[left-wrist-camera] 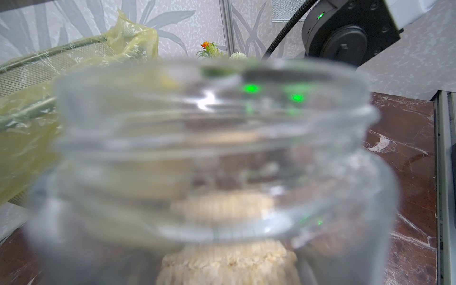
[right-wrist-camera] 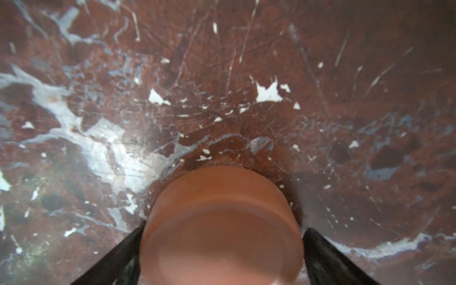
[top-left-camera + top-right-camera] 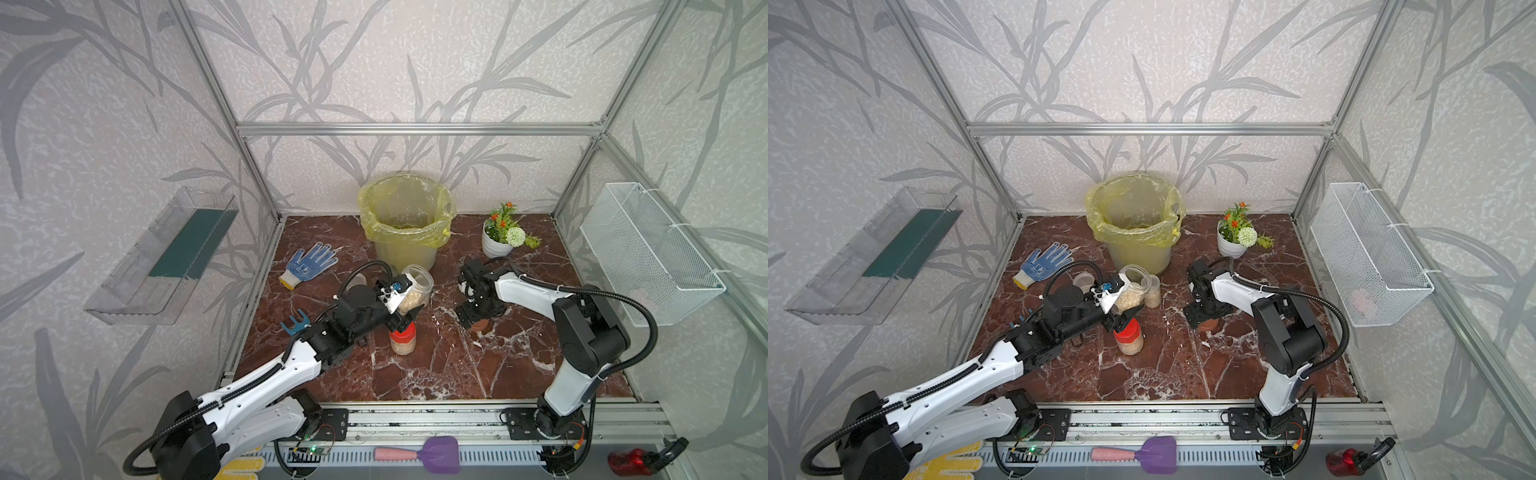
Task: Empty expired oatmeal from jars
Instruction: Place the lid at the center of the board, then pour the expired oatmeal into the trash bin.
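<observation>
At the bin [image 3: 409, 255]: the left gripper [image 3: 405, 309] is clamped on the wide jar [image 3: 419, 279], which is open-mouthed and tilted just in front of it. The oatmeal [image 3: 1126, 300] sits in the jar's lower part. Over the table [image 2: 246, 61], the right gripper [image 2: 223, 229] points down around the brown lid [image 2: 222, 212], jaws spread, a finger at the lid's edge on each side. The red-lidded jar [image 3: 403, 338] stands upright under the left gripper, and 1 slim jar [image 3: 1153, 291] stands beside the wide jar.
</observation>
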Motion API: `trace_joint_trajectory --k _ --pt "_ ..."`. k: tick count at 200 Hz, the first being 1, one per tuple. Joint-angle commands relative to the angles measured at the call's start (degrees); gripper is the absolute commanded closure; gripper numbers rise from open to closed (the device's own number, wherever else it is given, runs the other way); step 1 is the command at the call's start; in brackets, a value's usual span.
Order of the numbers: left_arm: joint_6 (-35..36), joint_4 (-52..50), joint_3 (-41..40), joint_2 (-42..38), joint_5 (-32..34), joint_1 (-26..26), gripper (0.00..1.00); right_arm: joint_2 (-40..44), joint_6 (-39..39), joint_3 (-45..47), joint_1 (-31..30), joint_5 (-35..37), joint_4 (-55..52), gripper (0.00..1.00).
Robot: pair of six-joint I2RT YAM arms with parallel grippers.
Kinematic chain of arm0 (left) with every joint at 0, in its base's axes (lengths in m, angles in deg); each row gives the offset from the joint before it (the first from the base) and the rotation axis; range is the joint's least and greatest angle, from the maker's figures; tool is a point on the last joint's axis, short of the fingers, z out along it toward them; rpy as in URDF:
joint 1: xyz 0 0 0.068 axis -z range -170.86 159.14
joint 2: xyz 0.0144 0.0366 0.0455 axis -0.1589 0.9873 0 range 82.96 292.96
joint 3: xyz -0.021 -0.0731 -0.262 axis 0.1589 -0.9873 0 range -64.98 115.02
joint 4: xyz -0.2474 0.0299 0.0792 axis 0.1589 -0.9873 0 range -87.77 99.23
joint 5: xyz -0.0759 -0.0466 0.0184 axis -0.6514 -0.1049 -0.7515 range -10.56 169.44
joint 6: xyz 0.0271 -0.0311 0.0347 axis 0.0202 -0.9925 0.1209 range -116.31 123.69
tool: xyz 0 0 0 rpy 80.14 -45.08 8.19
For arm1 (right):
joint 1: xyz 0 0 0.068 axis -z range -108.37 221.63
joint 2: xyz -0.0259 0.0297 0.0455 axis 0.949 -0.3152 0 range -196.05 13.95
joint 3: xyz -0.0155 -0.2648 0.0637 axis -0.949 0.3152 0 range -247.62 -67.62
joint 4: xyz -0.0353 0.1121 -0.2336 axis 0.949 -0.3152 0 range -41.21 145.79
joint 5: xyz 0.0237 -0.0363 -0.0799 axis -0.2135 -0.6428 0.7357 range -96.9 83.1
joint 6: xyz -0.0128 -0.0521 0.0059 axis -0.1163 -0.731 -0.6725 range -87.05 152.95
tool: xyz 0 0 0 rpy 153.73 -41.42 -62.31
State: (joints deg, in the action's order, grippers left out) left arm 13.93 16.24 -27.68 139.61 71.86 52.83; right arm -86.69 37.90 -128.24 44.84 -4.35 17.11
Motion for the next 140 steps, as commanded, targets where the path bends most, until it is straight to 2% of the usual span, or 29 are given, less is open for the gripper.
trace_joint_trajectory --k 1,48,95,140 --pt "-1.23 1.89 0.94 -2.83 0.71 -0.42 1.00 4.21 0.80 0.41 -0.17 0.54 -2.06 0.01" --pt "-2.55 -1.28 2.74 -4.72 0.63 -0.39 1.00 11.33 2.00 -1.29 -0.19 -0.13 -5.20 0.01" --pt "-2.07 -4.80 5.39 -4.59 0.75 -0.49 1.00 24.76 5.16 -1.28 -0.20 -1.01 -5.85 0.01" --pt "-1.69 -5.48 6.42 -5.72 2.85 -0.50 1.00 36.37 8.94 -1.31 0.27 -12.93 -5.35 0.01"
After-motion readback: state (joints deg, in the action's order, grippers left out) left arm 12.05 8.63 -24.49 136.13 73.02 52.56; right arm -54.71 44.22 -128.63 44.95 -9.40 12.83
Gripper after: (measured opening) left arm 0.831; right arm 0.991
